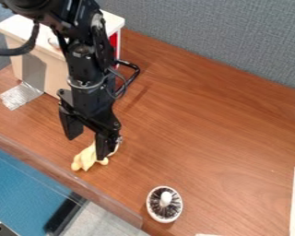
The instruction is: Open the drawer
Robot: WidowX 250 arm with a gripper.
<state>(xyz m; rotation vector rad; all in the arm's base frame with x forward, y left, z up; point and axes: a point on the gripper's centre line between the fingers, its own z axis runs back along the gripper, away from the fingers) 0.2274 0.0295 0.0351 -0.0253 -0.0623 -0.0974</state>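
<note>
Largest item: brown wooden tabletop (205,133), spanning most of the frame. Black robot arm (91,99) enters at the upper left and hangs down left of centre, partly covering the next item.

White-topped cream box (51,71), upper left of the frame, upright on the tabletop; taken to be the drawer unit. Red panel (114,44) at its right side, possibly the drawer front; the arm hides too much to be sure.

Progress: judged at the outset. No pulled-out drawer can be made out. Left to do: reach the box, get a hold on the drawer, draw it out.

Orientation: one broad cream side faces the lower left of the frame, the red-marked side faces right. Opening direction uncertain. Long axis cannot be told, with the near corner covered.

Gripper (88,147), left of centre and low, points downward, fingers well parted, nothing held between them; well apart from the box. Pale yellow soft object (84,159) lies at one fingertip; contact uncertain. Round white-rimmed item with dark bristles (165,214), lower centre.
</note>
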